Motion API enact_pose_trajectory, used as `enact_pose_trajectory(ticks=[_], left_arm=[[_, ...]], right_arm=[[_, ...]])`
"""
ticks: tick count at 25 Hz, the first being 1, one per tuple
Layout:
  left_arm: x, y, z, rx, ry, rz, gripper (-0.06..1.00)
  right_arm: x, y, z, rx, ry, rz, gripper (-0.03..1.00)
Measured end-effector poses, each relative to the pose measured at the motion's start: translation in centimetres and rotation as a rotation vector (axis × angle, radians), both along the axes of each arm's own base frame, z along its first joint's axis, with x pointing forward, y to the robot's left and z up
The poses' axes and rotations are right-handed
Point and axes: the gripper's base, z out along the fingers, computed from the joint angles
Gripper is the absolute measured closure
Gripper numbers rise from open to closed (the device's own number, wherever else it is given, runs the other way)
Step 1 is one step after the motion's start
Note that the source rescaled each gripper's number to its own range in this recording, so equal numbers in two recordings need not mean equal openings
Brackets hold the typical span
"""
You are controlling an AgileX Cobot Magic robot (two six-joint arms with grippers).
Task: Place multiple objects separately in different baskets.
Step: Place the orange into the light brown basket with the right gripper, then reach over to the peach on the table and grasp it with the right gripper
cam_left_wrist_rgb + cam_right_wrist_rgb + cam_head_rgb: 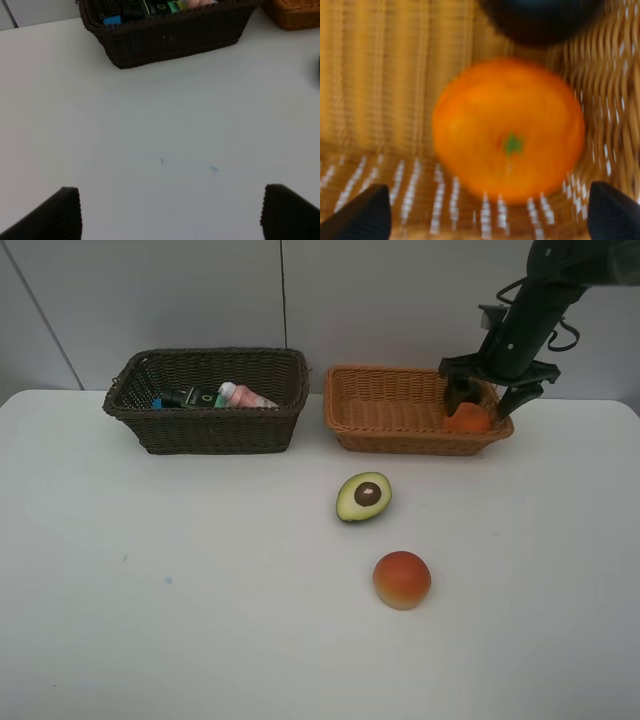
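Observation:
The orange (467, 418) lies in the right end of the light tan basket (400, 435). My right gripper (483, 400) hangs just over it, open. In the right wrist view its fingers (362, 215) stand wide on either side of the orange (509, 130) without touching it, and the dark mangosteen (540, 17) lies just beyond. The avocado half (363, 496) and the peach (402, 579) rest on the table. The dark brown basket (215, 430) holds the green pump bottle (190, 398) and the pink bottle (250, 398). My left gripper (170, 215) is open over bare table.
The white table (150, 590) stretches in front of both baskets. A grey wall stands right behind them. In the left wrist view the dark basket (170, 40) shows a blue eraser (112, 20) inside, with a corner of the tan basket (295, 12) beside it.

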Motion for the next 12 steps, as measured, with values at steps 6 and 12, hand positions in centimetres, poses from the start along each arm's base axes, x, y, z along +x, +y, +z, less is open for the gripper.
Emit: enact_pose_trajectory(ticks=[6,12], left_arm=[[0.0,0.0,0.0,0.0,0.0,0.0,0.06],[0.0,0.0,0.0,0.0,0.0,0.0,0.06]], right_arm=[[-2.2,2.5,3.3,0.042,0.034,0.043,-0.03],[-6.7,6.8,3.2,0.031,0.107,0.165,-0.03]])
